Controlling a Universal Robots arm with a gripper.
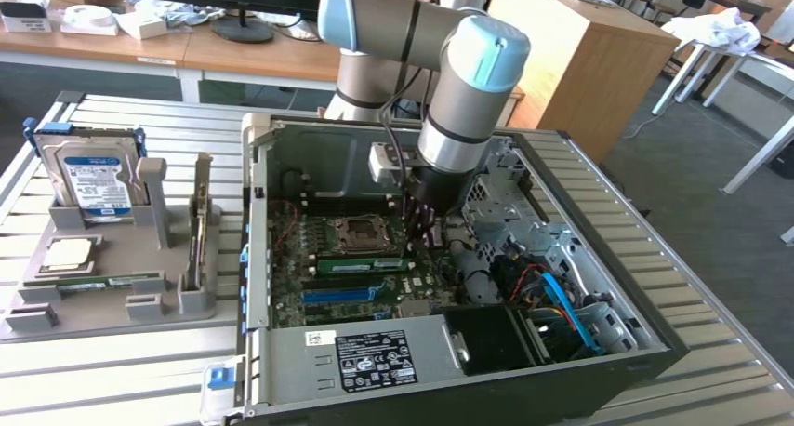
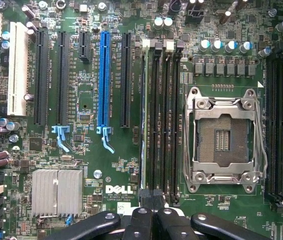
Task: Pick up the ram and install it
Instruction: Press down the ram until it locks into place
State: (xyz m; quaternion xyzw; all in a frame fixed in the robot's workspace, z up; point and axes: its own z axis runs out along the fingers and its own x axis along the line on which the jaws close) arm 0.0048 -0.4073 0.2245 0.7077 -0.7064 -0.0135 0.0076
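A green ram stick (image 1: 360, 263) stands on edge in a memory slot of the motherboard, beside the empty processor socket (image 1: 360, 232). In the wrist view this ram (image 2: 143, 115) shows edge-on in the slot farthest from the socket (image 2: 226, 132). My gripper (image 1: 419, 232) reaches down into the open computer case, close over one end of the slots. Its black fingers (image 2: 140, 220) are shut together, and I see nothing between them at the gripper tip (image 2: 153, 202). Another green ram stick (image 1: 93, 281) lies in the grey holder outside the case.
The grey holder (image 1: 74, 310) on the exterior view's left also carries a silver hard drive (image 1: 89, 179) and a square processor chip (image 1: 69, 252). The case walls (image 1: 255, 259) ring the motherboard. Cables and a drive cage (image 1: 559, 296) crowd the exterior view's right.
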